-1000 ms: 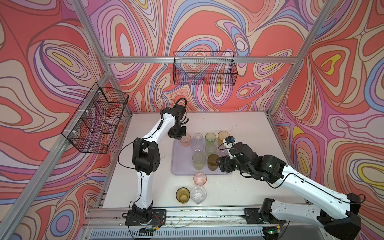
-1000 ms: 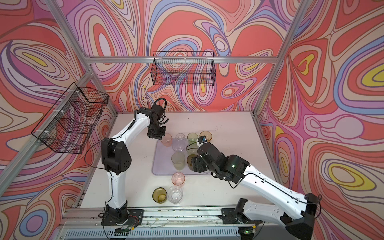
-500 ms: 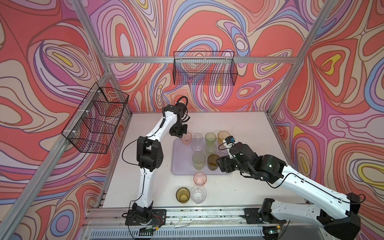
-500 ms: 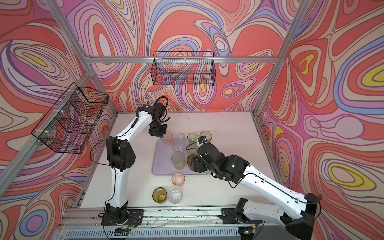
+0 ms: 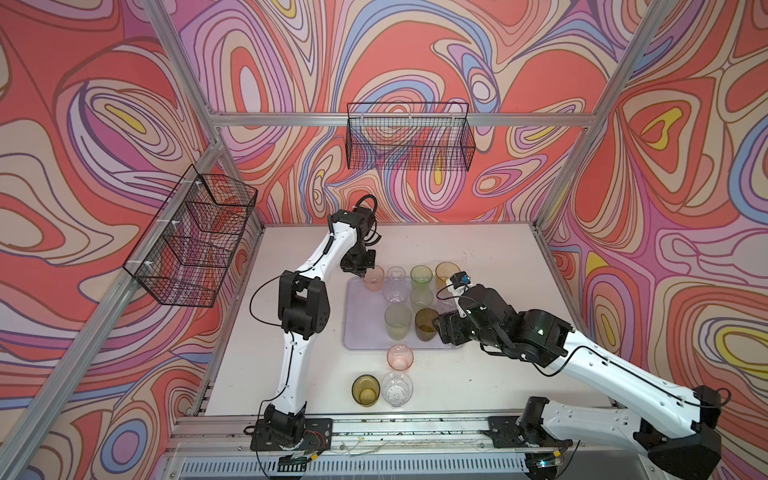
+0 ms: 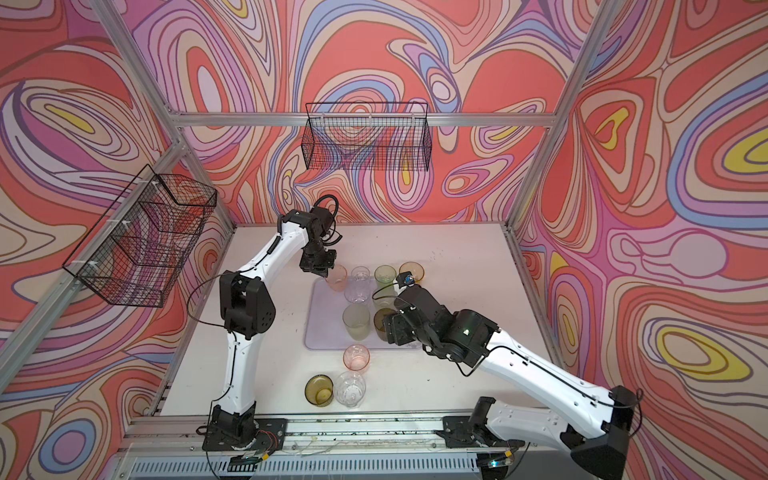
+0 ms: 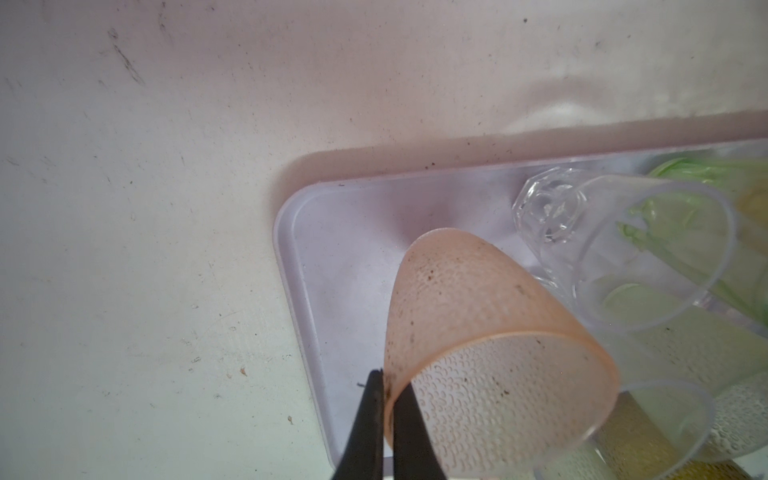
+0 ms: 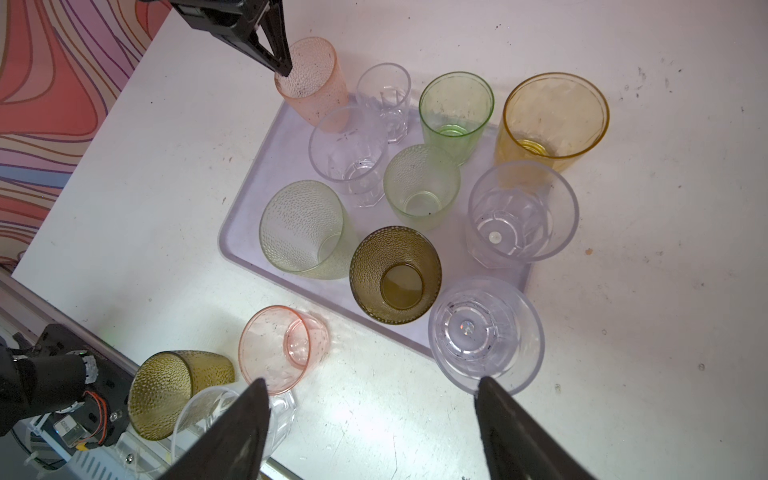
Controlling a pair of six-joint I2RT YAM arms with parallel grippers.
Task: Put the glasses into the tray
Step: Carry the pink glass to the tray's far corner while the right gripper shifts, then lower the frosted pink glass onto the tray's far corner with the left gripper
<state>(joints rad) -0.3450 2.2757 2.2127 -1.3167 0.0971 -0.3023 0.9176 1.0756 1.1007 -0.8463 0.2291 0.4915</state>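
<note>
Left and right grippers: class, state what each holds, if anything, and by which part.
The left gripper pinches the pink dimpled glass by its rim; the right gripper is open, holding nothing.

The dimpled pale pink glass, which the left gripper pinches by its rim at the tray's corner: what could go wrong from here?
The left gripper holds the dimpled pale pink glass only by its thin rim, and the glass leans; it may slip, or tip on release.
Its base is near the corner rim of the pale lavender tray; it might land on that rim.
The clear faceted glass stands close beside it and could be knocked.
</note>
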